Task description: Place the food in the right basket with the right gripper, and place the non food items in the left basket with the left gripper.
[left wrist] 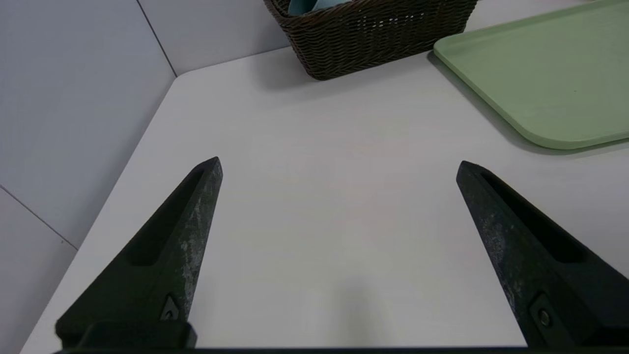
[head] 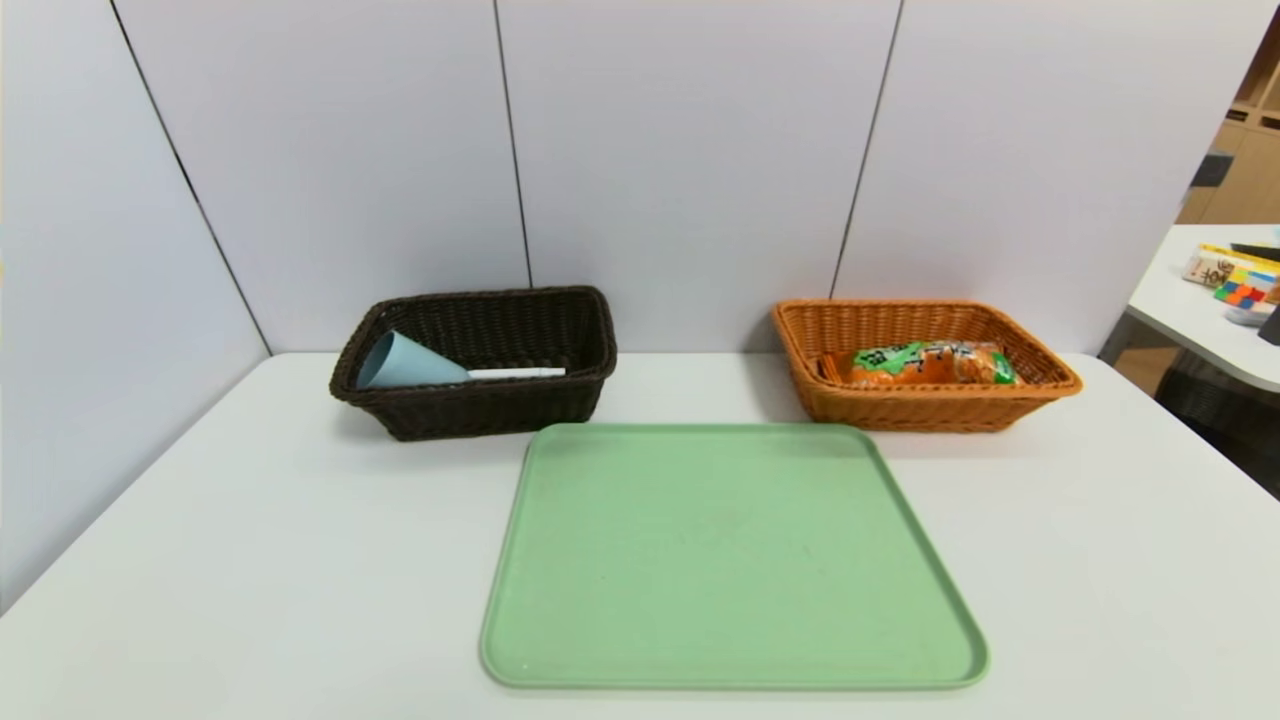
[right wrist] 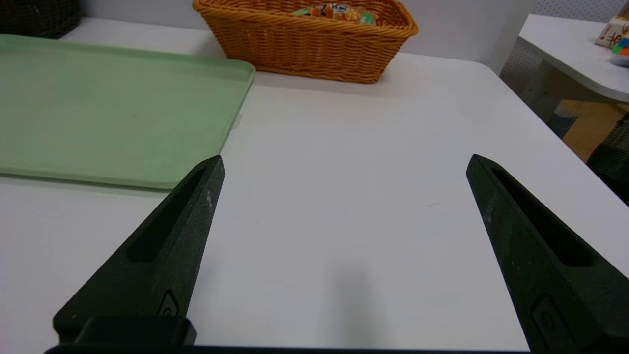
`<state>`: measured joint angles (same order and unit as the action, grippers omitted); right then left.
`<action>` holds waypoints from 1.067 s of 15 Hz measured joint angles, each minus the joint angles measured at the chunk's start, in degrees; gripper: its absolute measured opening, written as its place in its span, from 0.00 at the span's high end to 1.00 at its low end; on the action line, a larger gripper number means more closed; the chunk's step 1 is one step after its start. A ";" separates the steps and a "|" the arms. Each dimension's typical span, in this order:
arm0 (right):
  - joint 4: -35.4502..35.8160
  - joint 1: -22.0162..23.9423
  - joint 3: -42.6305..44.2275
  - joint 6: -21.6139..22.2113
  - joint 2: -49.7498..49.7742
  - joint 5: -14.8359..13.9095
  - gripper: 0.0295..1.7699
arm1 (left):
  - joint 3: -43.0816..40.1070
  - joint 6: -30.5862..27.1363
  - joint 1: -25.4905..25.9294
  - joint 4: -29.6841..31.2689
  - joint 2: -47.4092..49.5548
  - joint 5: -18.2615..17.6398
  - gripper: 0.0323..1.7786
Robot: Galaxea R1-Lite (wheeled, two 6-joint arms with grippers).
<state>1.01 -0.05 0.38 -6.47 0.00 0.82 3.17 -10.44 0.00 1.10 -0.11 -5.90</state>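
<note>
The dark brown left basket point(head: 505, 400) stands at the back left and holds a light blue cup point(head: 405, 363) lying on its side and a white pen-like stick point(head: 515, 373). In the orange right basket point(head: 930, 408) lies an orange and green food packet point(head: 925, 363). The green tray point(head: 730, 560) between them is bare. Neither arm shows in the head view. My left gripper point(left wrist: 339, 164) hangs open over bare table, with the left basket point(left wrist: 373, 34) ahead of it. My right gripper point(right wrist: 344, 162) is open too, nothing between its fingers, and the right basket point(right wrist: 304, 46) lies beyond.
The white table point(head: 200, 560) ends at grey partition walls behind and to the left. A second white table point(head: 1200, 300) with a colourful cube and boxes stands off to the right, past the table's edge.
</note>
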 joint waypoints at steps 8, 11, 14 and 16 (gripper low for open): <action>-0.88 0.02 -0.38 -1.57 0.05 0.56 0.04 | -3.12 -0.72 0.00 0.17 0.00 2.96 0.05; -0.72 0.02 -0.38 -1.40 0.05 0.50 0.04 | -3.17 -0.59 0.00 -1.48 0.00 2.93 0.05; -0.74 0.02 -0.38 -1.55 0.05 1.38 0.04 | -3.17 -0.06 0.00 -1.61 0.00 3.10 0.05; -1.52 0.02 -0.38 -1.10 0.05 1.05 0.04 | -3.17 1.34 0.00 -1.12 0.01 3.93 0.05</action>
<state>-0.51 -0.02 0.00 -7.57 0.05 1.87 0.00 -9.09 0.00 -0.02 -0.10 -1.97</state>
